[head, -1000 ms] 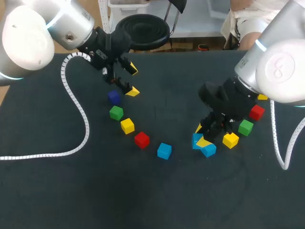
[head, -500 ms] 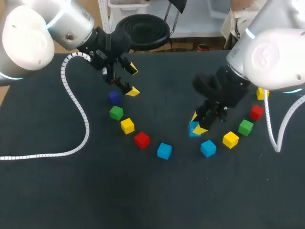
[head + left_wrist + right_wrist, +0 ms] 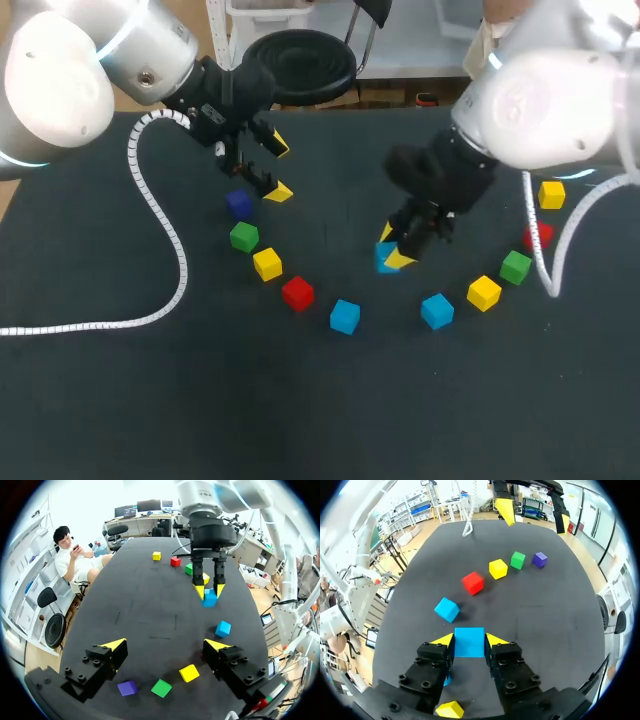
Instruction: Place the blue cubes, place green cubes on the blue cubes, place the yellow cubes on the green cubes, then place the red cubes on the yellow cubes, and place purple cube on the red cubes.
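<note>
Two loose rows of cubes are lying on the dark worktop (image 3: 100,420). Nearer my left arm, a purple cube (image 3: 238,204), a green cube (image 3: 243,237), a yellow cube (image 3: 267,264), a red cube (image 3: 297,293) and a blue cube (image 3: 345,316) are sitting apart from one another in a slanting line. Nearer my right arm, a second blue cube (image 3: 436,311), a second yellow cube (image 3: 484,293), a second green cube (image 3: 516,267), a second red cube (image 3: 540,236) and a third yellow cube (image 3: 551,194) are curving away toward the far edge. A white coiled cable (image 3: 170,230) is trailing across the worktop on my left side, apart from the cubes.

My left claw (image 3: 278,168) is hanging wide open near the purple cube, with nothing between its fingers. My right claw (image 3: 393,247) is pinching a third blue cube (image 3: 469,641) between both yellow tips, one on each side, over the bare stretch between the two rows.
</note>
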{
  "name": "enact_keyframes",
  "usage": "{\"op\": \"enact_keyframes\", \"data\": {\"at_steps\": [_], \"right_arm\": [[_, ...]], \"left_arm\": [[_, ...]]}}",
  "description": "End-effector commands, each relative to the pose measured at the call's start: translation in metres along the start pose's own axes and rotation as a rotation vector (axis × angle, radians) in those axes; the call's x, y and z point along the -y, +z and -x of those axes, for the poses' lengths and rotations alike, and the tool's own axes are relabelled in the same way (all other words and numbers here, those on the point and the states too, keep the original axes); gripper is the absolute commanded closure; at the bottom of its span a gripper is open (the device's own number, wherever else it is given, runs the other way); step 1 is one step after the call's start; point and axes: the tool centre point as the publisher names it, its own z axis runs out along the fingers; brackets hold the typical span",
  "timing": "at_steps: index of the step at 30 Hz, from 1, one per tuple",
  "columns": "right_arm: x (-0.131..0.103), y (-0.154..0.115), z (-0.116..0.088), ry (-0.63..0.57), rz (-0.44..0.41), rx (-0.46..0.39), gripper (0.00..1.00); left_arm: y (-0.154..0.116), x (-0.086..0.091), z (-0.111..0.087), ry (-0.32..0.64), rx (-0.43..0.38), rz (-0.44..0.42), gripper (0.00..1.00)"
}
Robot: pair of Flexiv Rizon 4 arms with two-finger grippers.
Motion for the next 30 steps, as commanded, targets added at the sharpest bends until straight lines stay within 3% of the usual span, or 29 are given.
{"op": "enact_keyframes", "data": {"at_steps": [1, 13, 30], "right_arm": [[0.013, 0.009, 0.012, 0.02, 0.029, -0.028, 1.0], [0.016, 0.02, 0.011, 0.075, -0.03, -0.024, 1.0], [0.025, 0.025, -0.001, 0.082, -0.038, -0.031, 1.0]], "left_arm": [[0.0, -0.002, 0.001, -0.001, -0.004, -0.003, 0.0], [0.0, -0.002, 0.001, -0.001, -0.004, -0.003, 0.0], [0.0, -0.002, 0.001, -0.001, -0.004, -0.003, 0.0]]}}
